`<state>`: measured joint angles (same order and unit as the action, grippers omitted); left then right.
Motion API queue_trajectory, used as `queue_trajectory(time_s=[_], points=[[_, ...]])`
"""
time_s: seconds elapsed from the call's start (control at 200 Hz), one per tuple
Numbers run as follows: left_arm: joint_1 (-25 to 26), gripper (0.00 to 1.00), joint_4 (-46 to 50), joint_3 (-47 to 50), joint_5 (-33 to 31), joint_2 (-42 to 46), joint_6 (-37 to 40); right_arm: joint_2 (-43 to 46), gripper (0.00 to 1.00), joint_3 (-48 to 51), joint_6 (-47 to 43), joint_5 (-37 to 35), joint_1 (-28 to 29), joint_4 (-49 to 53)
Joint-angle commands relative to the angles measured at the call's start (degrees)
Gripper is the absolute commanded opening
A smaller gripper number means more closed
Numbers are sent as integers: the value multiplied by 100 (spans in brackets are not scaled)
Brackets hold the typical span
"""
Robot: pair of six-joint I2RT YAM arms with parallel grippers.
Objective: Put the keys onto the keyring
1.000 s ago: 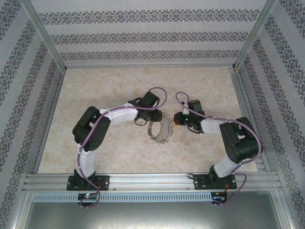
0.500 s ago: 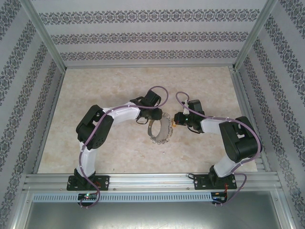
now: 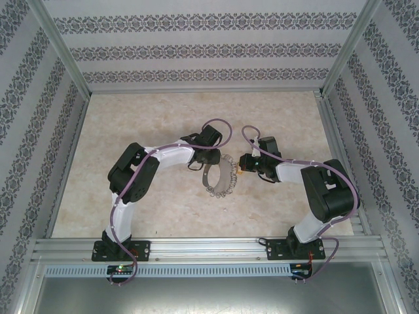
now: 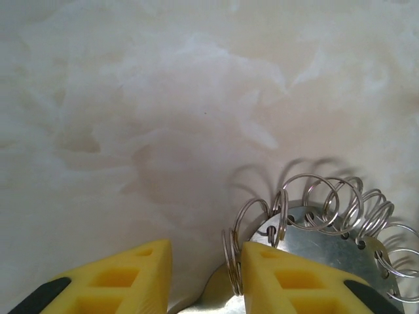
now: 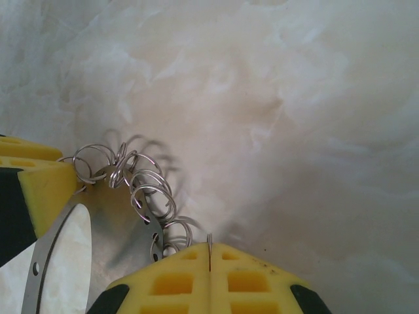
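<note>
The keyring (image 3: 211,176) is a flat grey metal hoop (image 4: 327,243) with holes along its rim and several small silver split rings hooked through them. It sits mid-table between the arms. My left gripper (image 4: 206,247) is at its left side (image 3: 207,166) with the jaws apart. The right yellow finger (image 4: 288,275) touches the rim and one split ring, and the hoop's edge lies low in the gap. My right gripper (image 5: 209,254) is shut just right of the hoop (image 5: 114,226). A thin silver sliver, the key (image 5: 209,239) seen edge-on, is pinched between its tips.
The pale marbled tabletop (image 3: 163,118) is walled by patterned panels on three sides. An aluminium rail (image 3: 209,248) runs along the near edge. In the right wrist view, the left gripper's yellow finger (image 5: 42,186) rests against the hoop's far side.
The left arm's elbow has swung a little to the right and its jaws have narrowed slightly. The hoop and the right gripper stay where they were.
</note>
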<state>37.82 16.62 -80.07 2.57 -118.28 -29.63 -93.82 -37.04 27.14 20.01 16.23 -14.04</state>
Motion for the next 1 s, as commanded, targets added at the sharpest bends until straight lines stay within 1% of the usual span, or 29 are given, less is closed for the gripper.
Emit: queue_trajectory(time_s=[0.0,0.035,0.105,0.165,0.22,0.475,0.699,0.779,0.864,0.924,0.994], points=[[53,37,31,160,-236,281,-45,-73,0,-146,69,97,-45,-171],[50,39,-9,205,-273,337,-71,-73,0,-145,67,108,-47,-174],[50,47,-136,357,-387,492,-160,-68,0,-137,67,108,-49,-178],[55,51,-253,485,-516,641,-199,-57,0,-137,68,100,-44,-173],[50,52,-262,526,-571,726,-193,-58,0,-138,78,100,-43,-177],[50,52,-294,606,-576,857,-173,-94,0,-172,87,144,-46,-179],[41,49,-288,482,-364,699,-319,-88,0,-199,77,152,-45,-158],[41,49,-287,414,-259,641,-544,-93,0,-212,78,152,-46,-152],[32,46,-326,405,-174,637,-925,-101,0,-214,74,147,-49,-156],[32,43,-309,426,-211,657,-1246,-106,0,-213,74,148,-43,-156],[32,42,-323,511,-301,745,-1598,-102,0,-208,70,152,-48,-151]])
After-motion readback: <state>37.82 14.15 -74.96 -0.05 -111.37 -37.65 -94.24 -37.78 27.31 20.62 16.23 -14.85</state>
